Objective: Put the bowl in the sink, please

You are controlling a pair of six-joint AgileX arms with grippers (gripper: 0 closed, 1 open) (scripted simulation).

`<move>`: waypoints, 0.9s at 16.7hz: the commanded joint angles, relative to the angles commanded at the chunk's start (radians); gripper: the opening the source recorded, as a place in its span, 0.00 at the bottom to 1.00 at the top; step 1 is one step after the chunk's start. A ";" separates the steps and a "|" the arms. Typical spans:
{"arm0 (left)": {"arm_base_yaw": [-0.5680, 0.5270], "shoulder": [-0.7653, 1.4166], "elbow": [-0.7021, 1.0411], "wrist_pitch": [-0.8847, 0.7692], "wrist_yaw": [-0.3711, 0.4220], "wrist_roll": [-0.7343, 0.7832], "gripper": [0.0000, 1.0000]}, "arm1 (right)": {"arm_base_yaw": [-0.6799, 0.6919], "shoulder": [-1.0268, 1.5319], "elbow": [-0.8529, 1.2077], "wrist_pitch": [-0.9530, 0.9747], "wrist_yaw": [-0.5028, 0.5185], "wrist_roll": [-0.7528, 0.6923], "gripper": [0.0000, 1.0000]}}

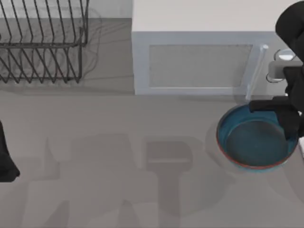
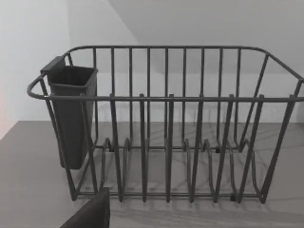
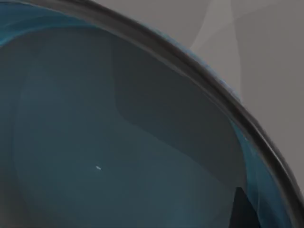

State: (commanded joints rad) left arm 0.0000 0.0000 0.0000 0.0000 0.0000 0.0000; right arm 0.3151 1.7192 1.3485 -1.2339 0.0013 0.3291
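Note:
The glossy blue bowl (image 1: 254, 142) with a red-brown rim line is held up above the grey table at the right, just in front of the white microwave. My right gripper (image 1: 285, 116) holds the bowl's far-right rim, its black body covering that part of the edge. From the right wrist, the bowl's blue inside (image 3: 118, 142) and dark rim are seen very close. The sink is out of view. My left arm (image 1: 5, 164) rests at the table's left edge.
The white microwave (image 1: 199, 61) stands at the back, its door handle near the bowl. A silver fitting (image 1: 280, 64) sits to its right. A dark wire dish rack (image 1: 42, 42) fills the back left, with a cutlery cup (image 2: 71, 114) hung on one end.

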 joint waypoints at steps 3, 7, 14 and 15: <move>0.000 0.000 0.000 0.000 0.000 0.000 1.00 | -0.002 -0.039 0.106 -0.126 0.000 -0.003 0.00; 0.000 0.000 0.000 0.000 0.000 0.000 1.00 | -0.004 -0.057 0.136 -0.157 0.000 -0.006 0.00; 0.000 0.000 0.000 0.000 0.000 0.000 1.00 | -0.076 -0.066 0.076 -0.071 -0.016 -0.064 0.00; 0.000 0.000 0.000 0.000 0.000 0.000 1.00 | -0.112 -0.068 0.049 -0.025 -0.026 -0.086 0.00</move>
State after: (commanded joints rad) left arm 0.0000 0.0000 0.0000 0.0000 0.0000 0.0000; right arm 0.2034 1.6513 1.3976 -1.2589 -0.0245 0.2434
